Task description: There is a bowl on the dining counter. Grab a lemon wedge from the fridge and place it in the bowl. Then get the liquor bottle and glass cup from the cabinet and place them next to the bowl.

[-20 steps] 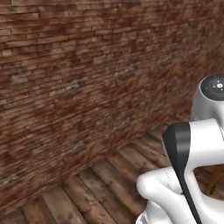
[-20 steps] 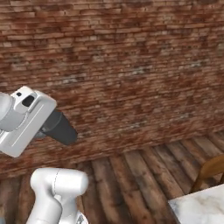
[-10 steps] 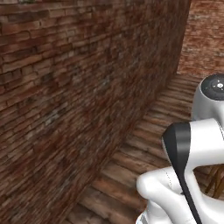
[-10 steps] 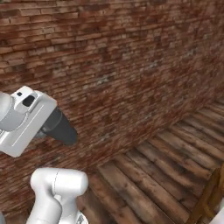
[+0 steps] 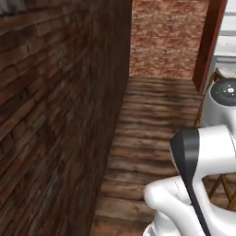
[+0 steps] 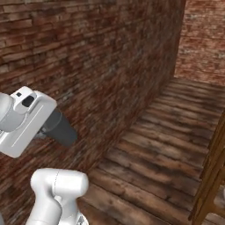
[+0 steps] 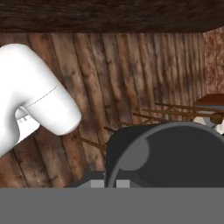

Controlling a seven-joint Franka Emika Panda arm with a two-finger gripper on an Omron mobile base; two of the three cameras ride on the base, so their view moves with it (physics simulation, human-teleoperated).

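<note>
- The whole view is swung since the earlier frame: the base is turned, and one brick wall (image 5: 55, 115) is now seen receding along the plank floor (image 5: 152, 120).
- The fingers are closed on the wall of the glass cup.
- One wooden chair (image 6: 213, 176) is seen at the right; none of the task's other things can be located.

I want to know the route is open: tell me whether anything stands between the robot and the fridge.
Cannot be judged here: the base faces a brick wall with plank floor running along it. A wooden chair stands at the right. The fridge's place cannot be told.
</note>
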